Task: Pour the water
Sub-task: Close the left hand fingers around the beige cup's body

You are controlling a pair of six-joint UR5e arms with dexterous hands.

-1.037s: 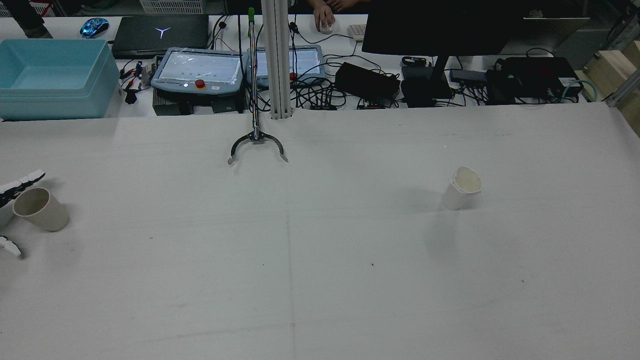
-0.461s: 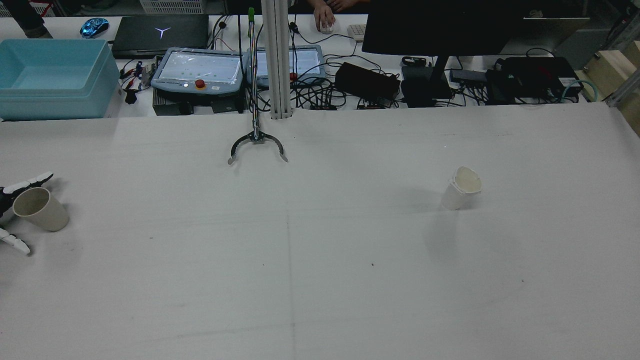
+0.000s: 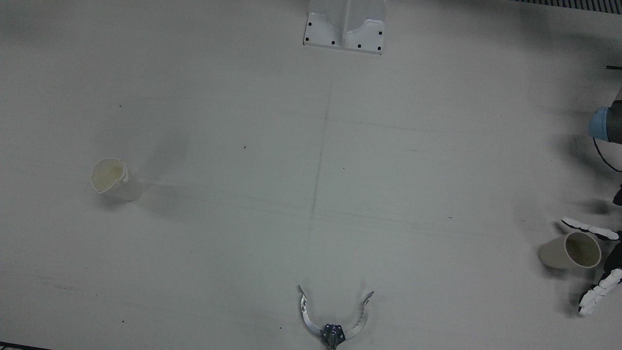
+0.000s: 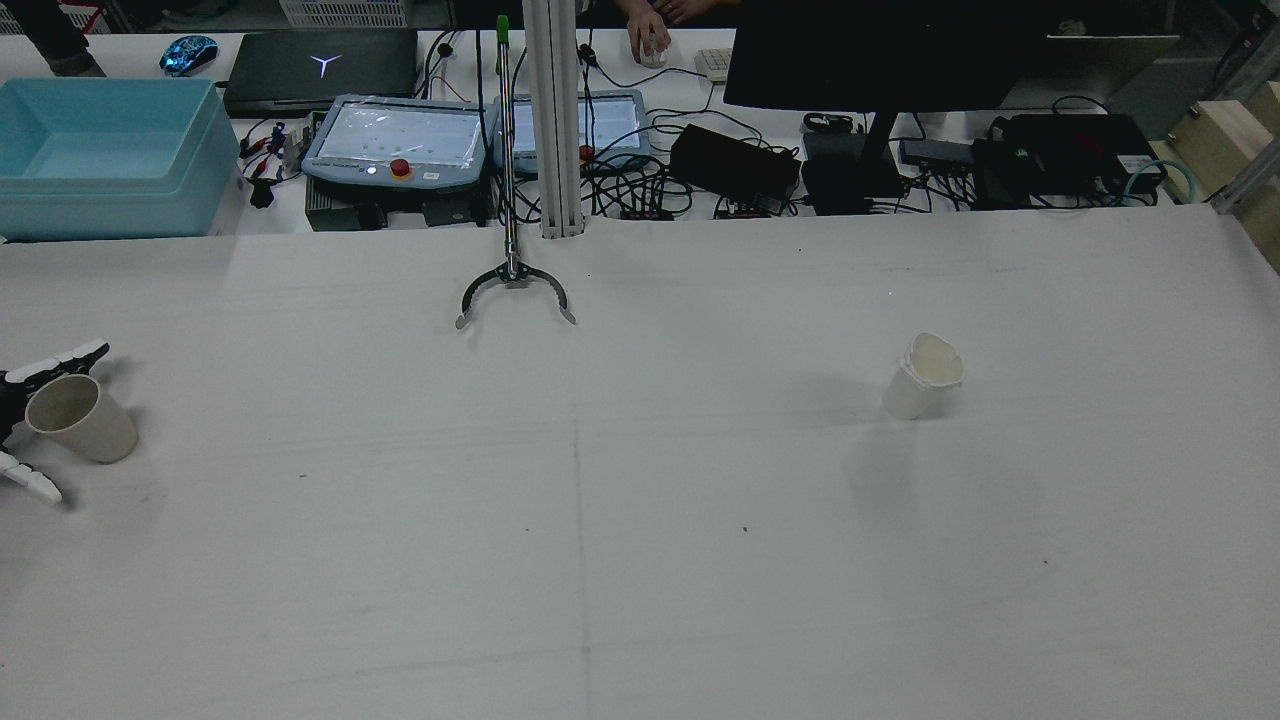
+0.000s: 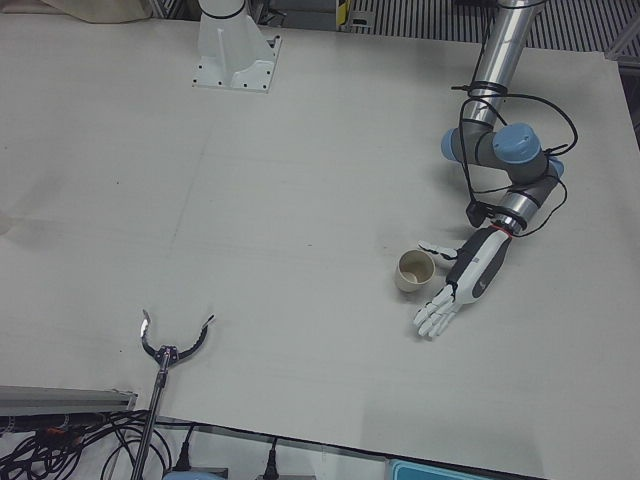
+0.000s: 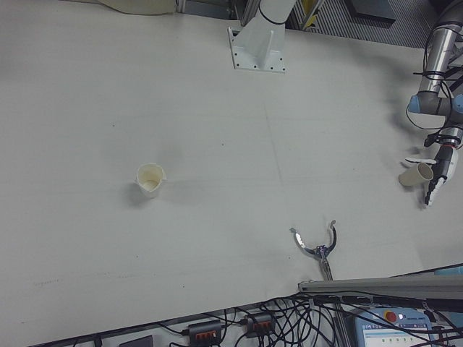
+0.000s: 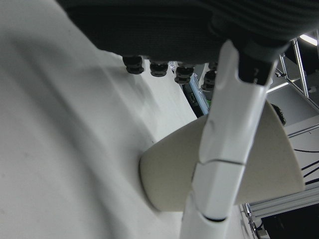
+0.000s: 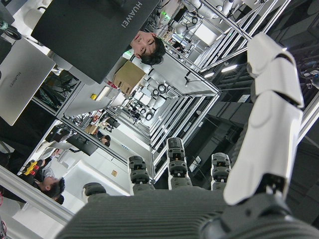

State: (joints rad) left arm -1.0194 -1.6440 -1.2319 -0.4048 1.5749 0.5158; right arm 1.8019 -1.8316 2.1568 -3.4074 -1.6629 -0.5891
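A beige paper cup (image 4: 82, 430) stands at the table's far left in the rear view; it also shows in the front view (image 3: 568, 250) and the left-front view (image 5: 413, 271). My left hand (image 5: 470, 275) is open beside it, with fingers (image 4: 60, 358) spread past both sides of the cup and not closed on it. In the left hand view the thumb (image 7: 229, 149) crosses in front of the cup (image 7: 169, 174). A white cup (image 4: 922, 376) with a crumpled rim stands on the right half. My right hand (image 8: 199, 199) shows only in its own view, open and empty, facing the room.
A reach-grabber claw (image 4: 515, 290) lies on the table at the far middle. A post base (image 3: 345, 29) is bolted near the robot's side. A blue bin (image 4: 100, 150), teach pendants and cables sit beyond the far edge.
My left hand's fingers have slid a little further along both sides of the beige cup. The cups have not moved.
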